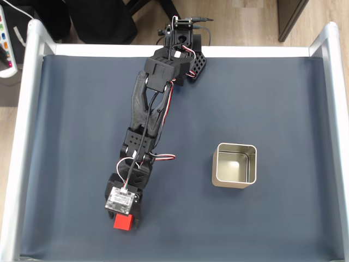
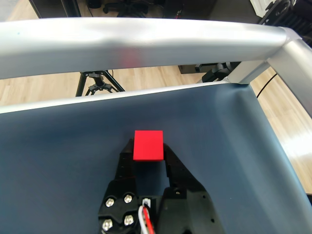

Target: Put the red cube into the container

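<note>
The red cube shows low against the dark mat near the front edge in the fixed view, left of centre. My gripper reaches down over it from the black arm. In the wrist view the red cube sits between the two black fingertips of my gripper, one finger against each side, so the jaws are shut on it. I cannot tell whether the cube is off the mat. The container, a square silver tin with a shiny empty inside, stands well to the right of the gripper in the fixed view.
A dark blue-grey mat covers the table, framed by silver rails. In the wrist view a thick rail runs close ahead of the cube. The arm's base is at the far edge.
</note>
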You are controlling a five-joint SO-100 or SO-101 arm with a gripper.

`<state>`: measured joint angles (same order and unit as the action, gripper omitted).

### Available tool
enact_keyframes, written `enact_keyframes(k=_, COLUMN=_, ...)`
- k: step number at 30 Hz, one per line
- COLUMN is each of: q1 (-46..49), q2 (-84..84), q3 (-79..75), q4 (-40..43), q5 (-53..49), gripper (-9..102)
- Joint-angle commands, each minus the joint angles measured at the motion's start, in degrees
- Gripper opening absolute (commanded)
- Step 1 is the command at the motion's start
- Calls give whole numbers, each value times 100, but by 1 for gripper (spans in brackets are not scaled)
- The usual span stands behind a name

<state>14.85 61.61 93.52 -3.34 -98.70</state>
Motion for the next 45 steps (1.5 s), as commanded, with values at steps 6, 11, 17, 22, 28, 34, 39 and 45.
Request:
enact_keyframes(k=6, q1=-114, q2=835, q3=-62, q4=431, q5=123, gripper=0)
enact_keyframes(k=11, q1=-299, q2=1907, q3=352, q4=1020, q5=229, gripper=0)
enact_keyframes(k=17, q1=-633, q2=3296, q3=1187, q4=1687, q5=149, gripper=0)
enact_keyframes(k=22, q1=-993, q2=4359, q3=1942, q4=2276, q5=132, gripper=0)
enact_keyframes(k=28, q1=-1635, q2=5414, q3=2821, q4=2654, q5=220, gripper=0)
enact_keyframes(k=34, q1=-2443, q2=6073, q3=3331, q4=2813, q5=369, gripper=0)
enact_keyframes(k=39, q1=-3085, q2=6284, q3=3445, q4=2874, q5=448, gripper=0)
enact_keyframes(k=45, q1=-3691, q2=6328, q3=3454, q4=2953, q5=519, gripper=0)
